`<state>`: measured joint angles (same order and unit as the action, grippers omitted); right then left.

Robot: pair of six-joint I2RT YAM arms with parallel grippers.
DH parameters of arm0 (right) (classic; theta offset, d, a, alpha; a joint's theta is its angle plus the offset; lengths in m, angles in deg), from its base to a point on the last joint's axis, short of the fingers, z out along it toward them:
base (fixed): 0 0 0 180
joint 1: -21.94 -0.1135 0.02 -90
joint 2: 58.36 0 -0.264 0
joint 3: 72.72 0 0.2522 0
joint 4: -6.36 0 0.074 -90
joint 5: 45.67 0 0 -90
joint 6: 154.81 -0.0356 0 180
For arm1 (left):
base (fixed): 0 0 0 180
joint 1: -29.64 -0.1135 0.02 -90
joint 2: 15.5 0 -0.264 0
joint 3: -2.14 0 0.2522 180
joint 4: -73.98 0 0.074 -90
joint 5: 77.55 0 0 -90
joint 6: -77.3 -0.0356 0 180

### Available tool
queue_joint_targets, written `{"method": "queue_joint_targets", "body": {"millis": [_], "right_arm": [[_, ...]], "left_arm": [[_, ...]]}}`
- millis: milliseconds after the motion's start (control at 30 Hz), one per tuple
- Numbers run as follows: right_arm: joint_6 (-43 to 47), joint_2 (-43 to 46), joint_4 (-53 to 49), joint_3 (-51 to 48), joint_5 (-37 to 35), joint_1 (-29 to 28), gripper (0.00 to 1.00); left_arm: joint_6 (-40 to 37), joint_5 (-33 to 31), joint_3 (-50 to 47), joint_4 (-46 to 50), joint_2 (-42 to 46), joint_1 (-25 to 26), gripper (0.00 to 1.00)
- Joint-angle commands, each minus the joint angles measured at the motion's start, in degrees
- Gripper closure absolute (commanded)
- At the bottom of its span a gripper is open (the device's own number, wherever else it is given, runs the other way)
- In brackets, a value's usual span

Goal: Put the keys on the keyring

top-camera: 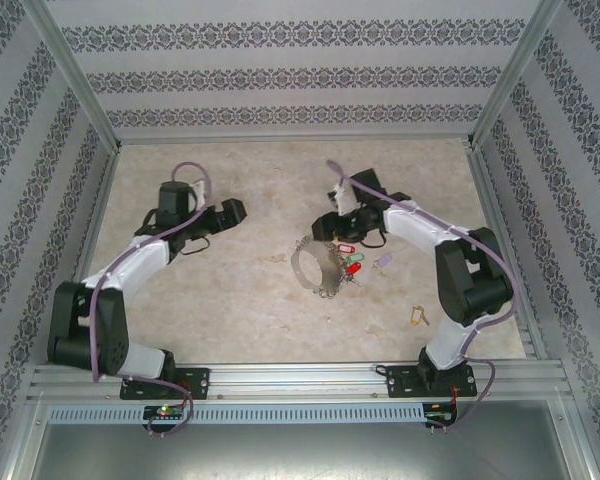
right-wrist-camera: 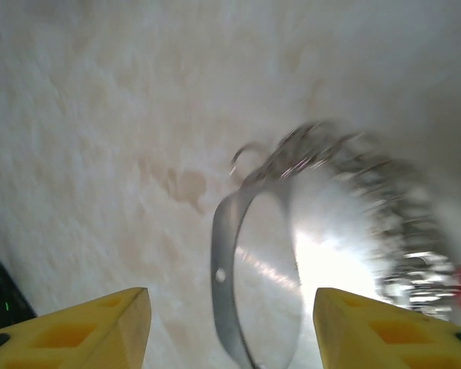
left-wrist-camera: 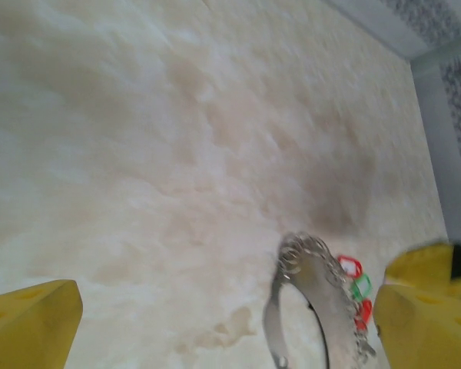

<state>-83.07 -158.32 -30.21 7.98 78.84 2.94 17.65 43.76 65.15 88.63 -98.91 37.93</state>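
Note:
The keyring (top-camera: 298,266), a thin silver hoop fringed with small metal bits, lies flat on the marble-patterned table. Keys with red (top-camera: 354,267) and green (top-camera: 345,246) tags cluster at its right rim. A pale-tagged key (top-camera: 383,260) lies a little further right, and a yellow-tagged key (top-camera: 418,316) lies apart near the right arm's base. My right gripper (top-camera: 327,228) hovers open just behind the hoop; the keyring (right-wrist-camera: 229,261) lies below its spread yellow fingers (right-wrist-camera: 84,330). My left gripper (top-camera: 235,212) is open, well left of the hoop. Its wrist view shows the keyring (left-wrist-camera: 311,296) and red tag (left-wrist-camera: 349,267) at lower right.
Patterned walls and metal frame posts (top-camera: 80,90) enclose the table on three sides. A rail (top-camera: 300,380) carrying both arm bases runs along the near edge. Bare tabletop (top-camera: 230,310) spreads between the arms and behind them.

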Motion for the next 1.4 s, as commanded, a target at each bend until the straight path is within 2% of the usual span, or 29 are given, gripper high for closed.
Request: {"method": "queue_joint_targets", "body": {"millis": [0,67,167,267,467,633,900,1167,1367], "right_arm": [[-1.84,-2.07,2.48,-0.29,-0.34,4.01,0.43],[0.80,-5.49,-0.11,2.99,0.50,4.68,0.44],[3.86,-10.50,-3.91,9.16,3.63,4.55,0.48],[5.07,-13.80,-4.80,11.89,3.60,3.95,0.47],[7.64,-18.63,-8.93,15.33,1.73,2.94,0.47],[8.96,-19.43,-10.10,13.95,0.37,2.93,0.47],[12.29,-19.48,-14.80,12.16,0.92,2.15,0.51],[12.64,-16.77,-13.46,7.11,5.34,1.53,0.60],[12.19,-17.17,-11.26,5.92,11.34,1.82,0.67]], "left_arm": [[2.15,3.63,3.02,0.24,-4.98,6.15,0.06],[4.87,3.57,3.24,-1.95,-8.08,9.77,0.11],[9.68,2.25,2.71,-3.95,-11.02,12.53,0.14],[14.31,3.02,1.05,-8.52,-12.99,14.91,0.18],[15.65,1.33,1.96,-9.07,-16.04,19.64,0.20],[17.53,0.52,2.13,-11.06,-18.45,20.57,0.21],[17.64,0.90,4.35,-11.52,-22.34,21.26,0.32],[17.40,1.07,6.32,-10.99,-24.30,21.24,0.37],[17.38,2.10,7.67,-10.99,-25.90,21.24,0.39]]}}
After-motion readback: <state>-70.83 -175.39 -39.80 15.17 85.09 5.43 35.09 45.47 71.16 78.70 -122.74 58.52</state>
